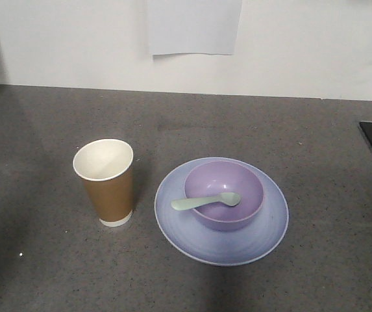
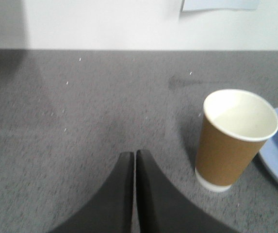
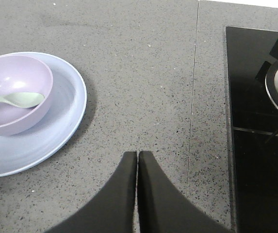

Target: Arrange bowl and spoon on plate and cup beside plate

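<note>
Bowl sits on the plate, centre-right of the front view, slightly toward the plate's upper part. Spoon lies in the bowl, scoop inside, handle over the rim pointing lower left. Cup upright left of the plate, just beside it, not touching. All on the grey counter.

Left gripper bottom centre of its wrist view, fingers pressed together, holding nothing; cup at right.

Right gripper likewise closed and empty, plate at left, black cooktop at right edge.
</note>
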Tool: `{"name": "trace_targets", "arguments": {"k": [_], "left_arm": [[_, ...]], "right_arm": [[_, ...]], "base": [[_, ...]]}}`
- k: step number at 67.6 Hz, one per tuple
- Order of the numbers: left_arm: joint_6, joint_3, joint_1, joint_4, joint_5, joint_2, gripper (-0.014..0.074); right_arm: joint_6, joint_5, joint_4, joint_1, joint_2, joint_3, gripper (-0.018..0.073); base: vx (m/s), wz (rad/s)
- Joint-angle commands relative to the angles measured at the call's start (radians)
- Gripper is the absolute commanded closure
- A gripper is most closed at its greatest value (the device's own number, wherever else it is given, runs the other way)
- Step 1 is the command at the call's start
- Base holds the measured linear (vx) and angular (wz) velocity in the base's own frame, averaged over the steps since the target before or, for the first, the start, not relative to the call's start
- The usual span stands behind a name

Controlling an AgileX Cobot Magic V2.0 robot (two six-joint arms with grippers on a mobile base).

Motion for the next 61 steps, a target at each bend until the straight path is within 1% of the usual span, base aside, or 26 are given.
{"name": "trace_targets", "arguments": {"k": [1,7,13,17,20,26,34,43,51,55,61], "left_arm": [[0.042,0.039,-0.006,-0.026,-0.191,-0.024,0.0604],[0.145,0.139,-0.006,-0.089,-0.340,-0.075,0.0603],[0.293,0.244,0.001,-0.191,-0.473,-0.133,0.0603],[0.364,0.311,0.015,-0.249,-0.527,-0.178,0.0603],[0.386,0.353,0.028,-0.268,-0.562,-0.209,0.0603],[0.380,0.435,0.048,-0.261,-0.597,-0.273,0.0603],[0.359,0.525,0.079,-0.248,-0.603,-0.358,0.0603],[0.281,0.611,0.105,-0.202,-0.604,-0.441,0.0603],[0.241,0.660,0.114,-0.199,-0.606,-0.498,0.0603],[0.241,0.661,0.115,-0.199,-0.578,-0.520,0.0603],[0.245,0.661,0.115,-0.198,-0.578,-0.551,0.0603]], "right_arm": [[-0.007,-0.059,-0.018,-0.004,0.005,-0.027,0.0570],[-0.007,-0.059,-0.018,-0.004,0.005,-0.027,0.0570],[-0.007,-0.058,-0.018,-0.004,0.005,-0.027,0.0570],[-0.007,-0.058,-0.018,-0.004,0.005,-0.027,0.0570],[-0.007,-0.058,-0.018,-0.004,0.005,-0.027,0.0570],[-0.007,-0.057,-0.018,-0.004,0.005,-0.027,0.0570],[-0.007,-0.056,-0.018,-0.004,0.005,-0.027,0.0570],[-0.007,-0.056,-0.018,-0.004,0.005,-0.027,0.0570],[-0.007,-0.056,-0.018,-0.004,0.005,-0.027,0.0570],[-0.007,-0.056,-0.018,-0.004,0.005,-0.027,0.0570],[-0.007,-0.056,-0.018,-0.004,0.005,-0.027,0.0570]], "base": [[0.00,0.00],[0.00,0.00],[0.00,0.00],[0.00,0.00],[0.00,0.00],[0.00,0.00],[0.00,0.00],[0.00,0.00],[0.00,0.00],[0.00,0.00],[0.00,0.00]]}}
